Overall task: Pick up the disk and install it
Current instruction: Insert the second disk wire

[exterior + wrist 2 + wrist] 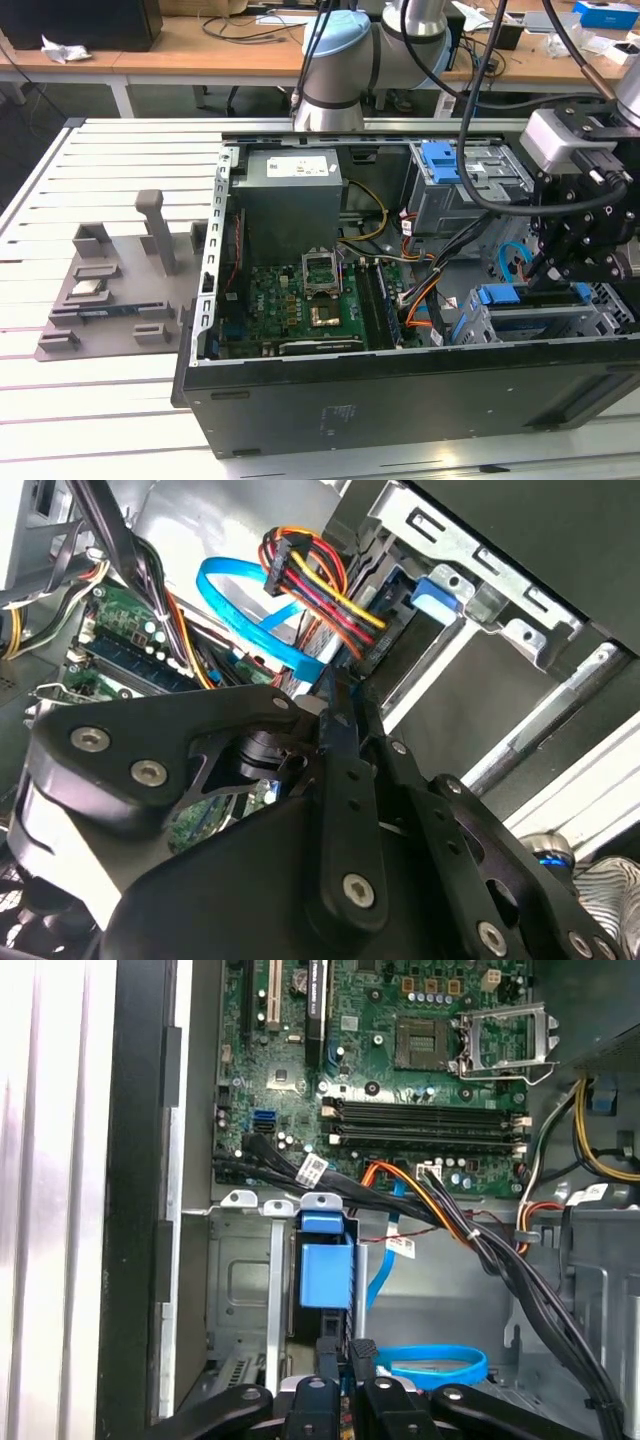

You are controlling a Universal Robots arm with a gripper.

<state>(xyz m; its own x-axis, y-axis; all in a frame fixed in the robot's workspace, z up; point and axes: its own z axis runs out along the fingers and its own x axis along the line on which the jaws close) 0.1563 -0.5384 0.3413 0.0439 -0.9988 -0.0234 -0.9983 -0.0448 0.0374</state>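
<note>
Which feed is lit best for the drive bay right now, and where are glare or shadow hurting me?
First wrist view: best; the drive bay and its blue plastic piece are evenly lit, though the white table is washed out. Second wrist view: the dark tool blocks the lower half; bay metal glares. Exterior view: even light, dimmer inside the case.

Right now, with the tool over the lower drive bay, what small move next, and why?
Probably a short, slow push straight down. The tool stands right over the disk, whose blue frame seems to sit slightly above the bay rim, and the cables lie off to one side.
</note>
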